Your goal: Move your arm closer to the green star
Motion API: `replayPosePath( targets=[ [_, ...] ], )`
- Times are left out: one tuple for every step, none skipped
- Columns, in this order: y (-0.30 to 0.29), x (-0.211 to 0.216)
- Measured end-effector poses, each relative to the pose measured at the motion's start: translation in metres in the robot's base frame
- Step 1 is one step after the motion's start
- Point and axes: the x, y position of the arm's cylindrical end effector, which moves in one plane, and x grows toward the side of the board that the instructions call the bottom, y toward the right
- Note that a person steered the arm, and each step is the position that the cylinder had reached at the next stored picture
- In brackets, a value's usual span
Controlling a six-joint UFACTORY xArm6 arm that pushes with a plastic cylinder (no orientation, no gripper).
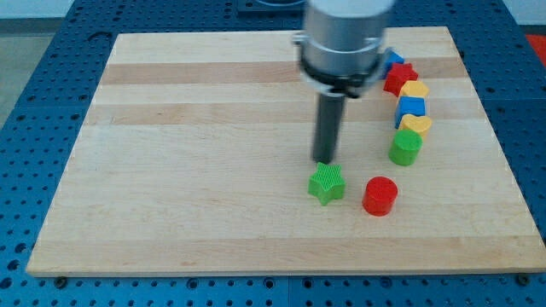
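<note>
My tip at top edge of green star, touching or nearly; tool is plain rod, holds nothing. Star sits centre-low on tabletop, red cylinder just right. Other blocks line view's right edge. No writing legible.

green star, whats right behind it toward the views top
My tip stands right at the green star's upper edge. The rod hides the board directly behind; actual contact cannot be confirmed.
</note>
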Motion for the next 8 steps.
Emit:
replayPosePath(
  targets=[
    [-0.067, 0.004],
    [-0.112, 0.007],
    [-0.142, 0.007],
    [-0.162, 0.007],
    [-0.206, 0.007],
    [-0.269, 0.023],
    [-0.29, 0.046],
    [-0.259, 0.055]
  ],
)
